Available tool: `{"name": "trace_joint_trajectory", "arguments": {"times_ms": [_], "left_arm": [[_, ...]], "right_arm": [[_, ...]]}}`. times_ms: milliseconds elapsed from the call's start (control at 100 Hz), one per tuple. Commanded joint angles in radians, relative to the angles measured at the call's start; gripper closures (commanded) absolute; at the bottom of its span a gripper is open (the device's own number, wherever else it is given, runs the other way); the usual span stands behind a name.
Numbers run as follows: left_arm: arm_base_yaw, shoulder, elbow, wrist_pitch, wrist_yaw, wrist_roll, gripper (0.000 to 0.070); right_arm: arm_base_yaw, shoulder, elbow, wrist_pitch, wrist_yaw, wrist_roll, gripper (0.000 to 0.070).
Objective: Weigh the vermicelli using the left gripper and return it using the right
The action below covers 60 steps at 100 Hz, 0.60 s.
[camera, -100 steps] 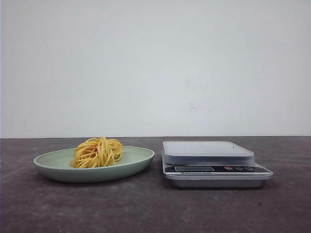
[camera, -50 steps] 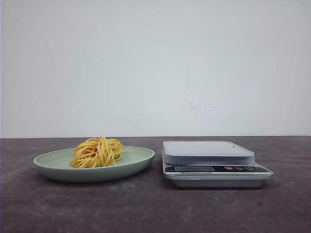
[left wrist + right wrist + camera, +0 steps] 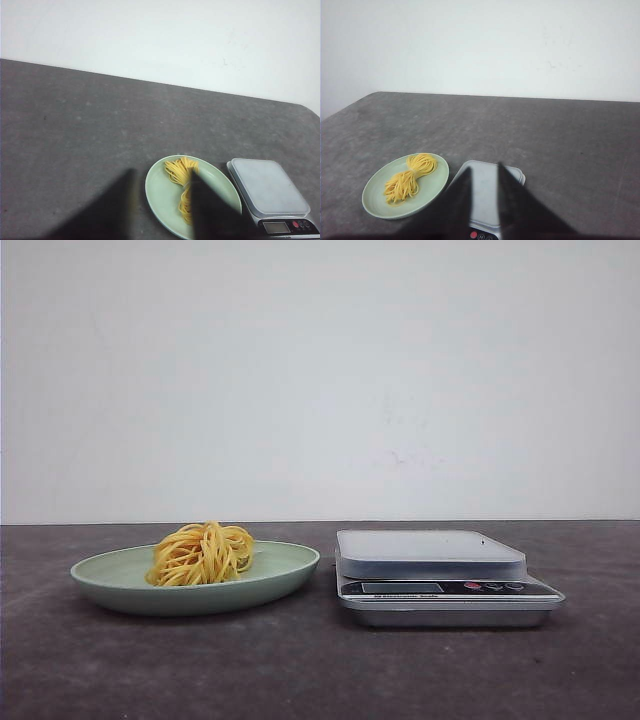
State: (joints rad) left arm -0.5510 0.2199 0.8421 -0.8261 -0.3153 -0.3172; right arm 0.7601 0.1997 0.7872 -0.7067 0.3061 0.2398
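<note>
Vermicelli (image 3: 201, 553) lies as a small yellow-orange nest on the pale green plate (image 3: 290, 574), at about the plate's middle in the front view, in the lower left of that frame. Going from the biggest thing down: the dark grey desk (image 3: 320, 670) fills the lower band of the front view under a plain white wall (image 3: 320, 380). The plate sits on the desk at lower left. Just beside it, at lower right and not touching it, stands the kitchen scale (image 3: 445, 580), its flat silver platform bare and its dark panel with display and small buttons facing the camera. Neither arm shows in the front view. In the left wrist view the left claw (image 3: 162, 210) is held back from the plate with its two dark fingers partly open, holding nothing. In the right wrist view the right claw (image 3: 484, 200) is held back from the scale with a narrow gap between its fingers, also holding nothing.
</note>
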Motion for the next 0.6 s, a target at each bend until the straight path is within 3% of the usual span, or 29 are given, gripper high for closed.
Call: {"name": "trace_joint_trajectory", "arguments": {"times_ms": [0,590], "left_arm": [[-0.005,0.002,0.013,0.015,-0.003,0.026,0.0697],[-0.005,0.001,0.013,0.018,0.001,0.011,0.0696]], "right_arm": [[0.010,0.001,0.002,0.002,-0.003,0.004,0.0693],[0.010,0.001,0.002,0.019,-0.044,0.022,0.0693]]}}
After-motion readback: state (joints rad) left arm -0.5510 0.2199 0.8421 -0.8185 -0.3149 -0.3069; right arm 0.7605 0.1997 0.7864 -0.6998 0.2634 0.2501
